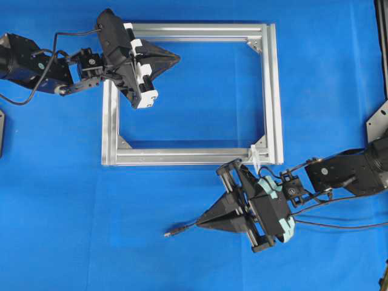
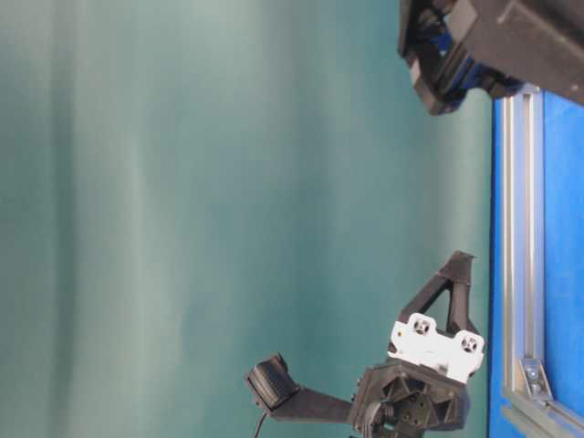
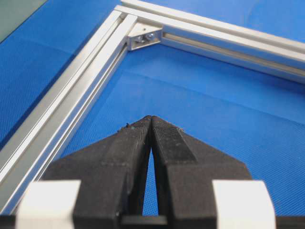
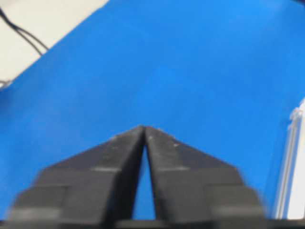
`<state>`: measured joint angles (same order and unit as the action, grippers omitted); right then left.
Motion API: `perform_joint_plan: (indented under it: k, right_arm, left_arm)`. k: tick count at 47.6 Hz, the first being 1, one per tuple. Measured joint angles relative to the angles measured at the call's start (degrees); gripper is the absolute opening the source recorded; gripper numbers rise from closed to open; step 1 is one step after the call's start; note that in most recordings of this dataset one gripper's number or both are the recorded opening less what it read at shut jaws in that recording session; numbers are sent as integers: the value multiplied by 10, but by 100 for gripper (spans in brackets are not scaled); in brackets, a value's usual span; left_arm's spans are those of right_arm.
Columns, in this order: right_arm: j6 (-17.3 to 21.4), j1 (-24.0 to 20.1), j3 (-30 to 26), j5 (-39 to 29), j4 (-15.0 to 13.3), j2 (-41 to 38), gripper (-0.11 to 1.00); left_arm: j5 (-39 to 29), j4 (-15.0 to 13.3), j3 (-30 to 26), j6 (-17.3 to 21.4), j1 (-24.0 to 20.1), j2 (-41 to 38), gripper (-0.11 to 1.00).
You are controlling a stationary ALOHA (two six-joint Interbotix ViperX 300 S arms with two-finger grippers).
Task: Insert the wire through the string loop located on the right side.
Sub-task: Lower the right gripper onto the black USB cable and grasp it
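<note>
Black and thin, the wire lies on the blue surface, its plug tip pointing left just beyond the right tool, whose tips are pressed together, holding nothing. The string loop sits at the aluminium frame's lower right corner, behind that tool. The left tool hovers shut and empty over the frame. Swinging the plug round could snag or flatten the tiny loop

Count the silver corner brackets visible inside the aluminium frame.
4, one per inside corner in the overhead view: upper right, lower right, lower left, and upper left, mostly hidden under the left end effector.
</note>
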<state>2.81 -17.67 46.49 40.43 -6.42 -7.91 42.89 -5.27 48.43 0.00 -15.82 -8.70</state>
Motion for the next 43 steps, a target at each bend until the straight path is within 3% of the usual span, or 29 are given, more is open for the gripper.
perform_joint_plan:
  k: [11,13,17,43]
  right_arm:
    - [18,0,1,-19,1,0,84]
    - [18,0,0,-21,3,-1,90]
    - [18,0,1,-26,10,0,85]
    - [19,-9,-20,-18,74,-85,87]
  left_arm:
    - [0,0,1,1,-1,-1,0]
    - [0,0,0,1,0,0,0]
    - [0,0,1,1,0,0,0]
    - [0,1,5,2,-1,-1,0]
